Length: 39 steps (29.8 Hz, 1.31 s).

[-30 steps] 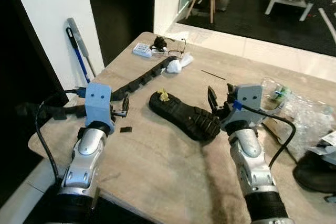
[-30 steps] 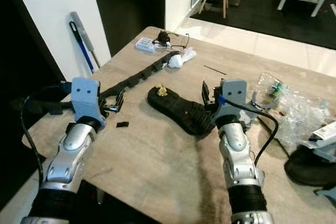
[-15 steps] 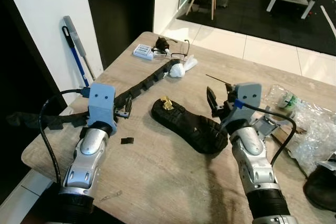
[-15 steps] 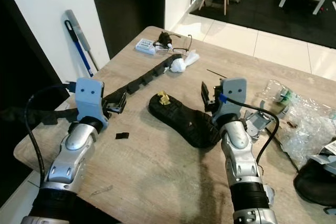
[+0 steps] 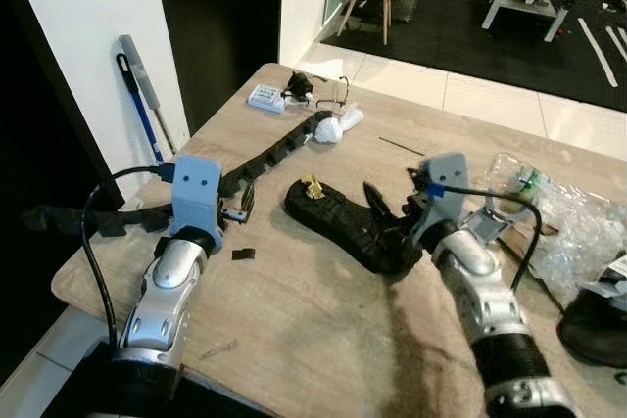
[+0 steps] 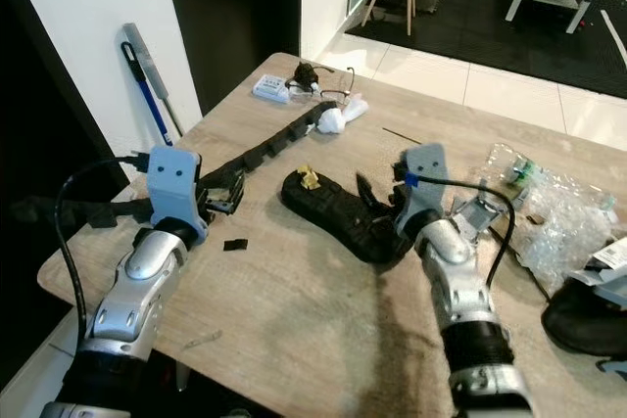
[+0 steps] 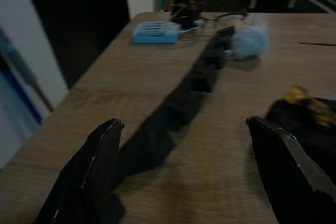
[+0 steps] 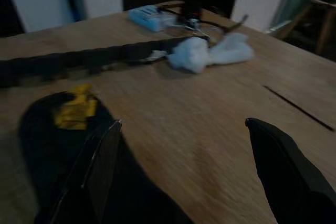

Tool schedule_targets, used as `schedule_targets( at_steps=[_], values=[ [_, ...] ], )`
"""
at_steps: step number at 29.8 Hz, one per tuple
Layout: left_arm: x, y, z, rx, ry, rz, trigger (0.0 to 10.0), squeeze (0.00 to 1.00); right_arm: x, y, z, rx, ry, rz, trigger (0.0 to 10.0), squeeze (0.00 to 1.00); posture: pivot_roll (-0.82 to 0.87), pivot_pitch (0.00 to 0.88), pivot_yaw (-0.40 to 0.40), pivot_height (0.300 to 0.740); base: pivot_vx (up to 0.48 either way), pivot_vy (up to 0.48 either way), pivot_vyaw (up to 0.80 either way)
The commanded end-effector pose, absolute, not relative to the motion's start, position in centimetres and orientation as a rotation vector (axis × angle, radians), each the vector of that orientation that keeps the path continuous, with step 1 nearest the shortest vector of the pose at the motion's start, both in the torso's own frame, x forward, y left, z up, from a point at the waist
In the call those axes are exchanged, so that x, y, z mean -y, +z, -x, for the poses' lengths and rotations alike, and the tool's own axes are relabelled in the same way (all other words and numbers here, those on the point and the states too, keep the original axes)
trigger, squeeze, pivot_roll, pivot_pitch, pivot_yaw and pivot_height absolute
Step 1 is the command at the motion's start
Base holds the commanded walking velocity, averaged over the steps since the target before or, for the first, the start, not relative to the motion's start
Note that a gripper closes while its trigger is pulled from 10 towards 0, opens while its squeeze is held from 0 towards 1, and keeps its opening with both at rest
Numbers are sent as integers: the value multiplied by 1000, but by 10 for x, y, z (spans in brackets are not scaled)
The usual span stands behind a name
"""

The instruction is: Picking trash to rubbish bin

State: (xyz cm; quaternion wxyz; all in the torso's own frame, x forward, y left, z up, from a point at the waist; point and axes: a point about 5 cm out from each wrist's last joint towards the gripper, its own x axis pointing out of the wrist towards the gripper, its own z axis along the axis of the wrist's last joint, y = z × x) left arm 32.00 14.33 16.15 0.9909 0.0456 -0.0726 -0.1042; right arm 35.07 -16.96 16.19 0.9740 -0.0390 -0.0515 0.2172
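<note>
Black rubber, a worn shoe sole (image 5: 345,225) with a scrap of yellow stuck at its far-left tip, lies in the middle of the pale wooden desk (image 5: 323,320). Half a second ago the right end effector (image 5: 390,219) stood upright just right of the sole; it has since tipped down and leftward, so its spread fingers now reach over the sole's near-right end. One finger (image 8: 100,171) lies over the dark rubber, the other (image 8: 289,166) hangs above bare wood on the far side. That reads as the approach to a grasp, with nothing gripped yet.

The left end effector (image 5: 240,206) hovers at the left side of the desk, its fingers wide apart and empty, straddling a long black segmented strip (image 7: 184,98) that runs away toward a crumpled white tissue (image 5: 334,126) and a small blue-and-white box (image 5: 265,97) at the far edge. A small black chip (image 5: 242,255) sits near it.

Crinkled clear plastic (image 5: 578,232) lies well to the right. The sole seems the first piece bound for the bin.
</note>
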Motion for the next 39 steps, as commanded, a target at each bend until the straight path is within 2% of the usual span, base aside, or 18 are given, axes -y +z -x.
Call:
schedule_targets(
  at_steps=[1, 9, 22, 30, 39],
  values=[
    [-138, 160, -317, 137, -239, -84, 10000, 0, 172, 154, -351, 66, 472, 63, 10000, 1000, 8, 151, -15, 740, 0, 0, 0],
    [-136, 165, -316, 150, -264, -86, 10000, 0, 181, 154, -364, -5, 631, 3, 10000, 1000, 14, 170, -14, 740, 0, 0, 0],
    [-137, 167, -314, 153, -276, -90, 10000, 0, 179, 161, -374, -23, 733, -174, 10000, 1000, 25, 183, -18, 740, 0, 0, 0],
    [-137, 168, -313, 149, -283, -94, 10000, 0, 168, 163, -379, -37, 765, -156, 10000, 1000, 27, 188, -17, 740, 0, 0, 0],
    [-132, 169, -305, 157, -418, -184, 10000, 0, 148, 178, -392, -80, 776, -52, 10000, 1000, 43, 243, -27, 740, 0, 0, 0]
  ],
)
